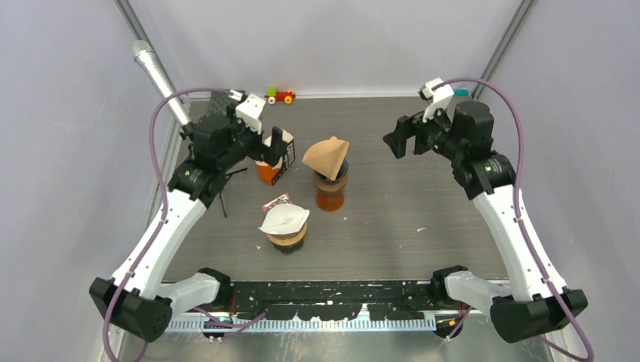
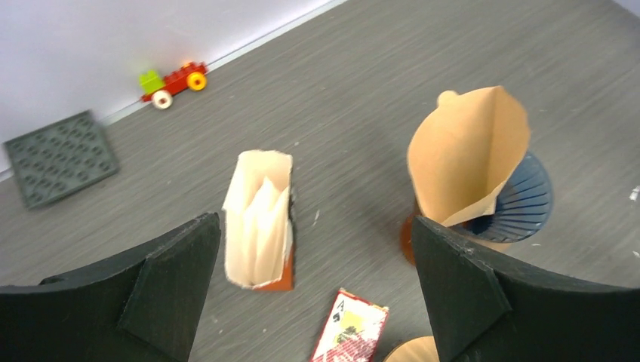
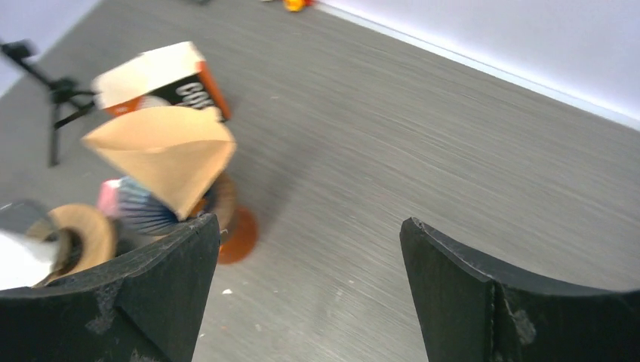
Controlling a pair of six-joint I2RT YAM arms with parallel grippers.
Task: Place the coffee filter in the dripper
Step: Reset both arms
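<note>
A brown paper coffee filter [image 1: 326, 154] sits tilted in the dark blue ribbed dripper [image 1: 339, 170], which stands on an orange-brown stand [image 1: 330, 199] mid-table. In the left wrist view the coffee filter [image 2: 468, 154] leans out over the dripper [image 2: 524, 204]. In the right wrist view the coffee filter [image 3: 162, 154] and dripper [image 3: 143, 210] show at left. My left gripper [image 1: 270, 147] [image 2: 315, 222] hangs open above the filter box, left of the dripper, holding nothing. My right gripper [image 1: 396, 139] [image 3: 309, 221] is open and empty, raised to the right of the dripper.
An open orange and black box of filters [image 1: 273, 162] [image 2: 260, 219] stands left of the dripper. A second dripper with a white filter [image 1: 284, 220] and a playing card [image 2: 349, 328] lie nearer. A toy car [image 1: 280, 96] and grey baseplate [image 2: 60, 157] sit by the back wall.
</note>
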